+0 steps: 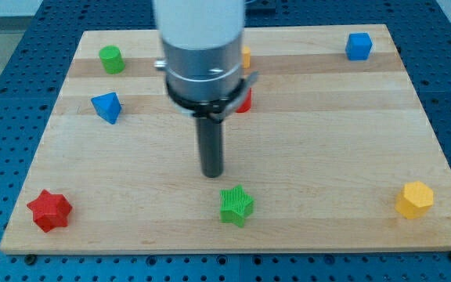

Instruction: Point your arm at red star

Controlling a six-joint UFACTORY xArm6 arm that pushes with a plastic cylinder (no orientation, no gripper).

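One camera looks down steeply from beyond the board's (304, 157) near edge, framing the whole board closely.

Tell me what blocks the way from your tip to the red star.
Nothing visible does. My tip sits just behind the green star; the red star lies far toward the view's left, with bare board between.

A red block (245, 101) near the desk's top edge is mostly hidden behind the arm (202, 47), so its shape cannot be told. Just above it, a yellow block (247, 56) is seen only as a sliver at the arm's right side. The arm itself is cut off by the view's top.
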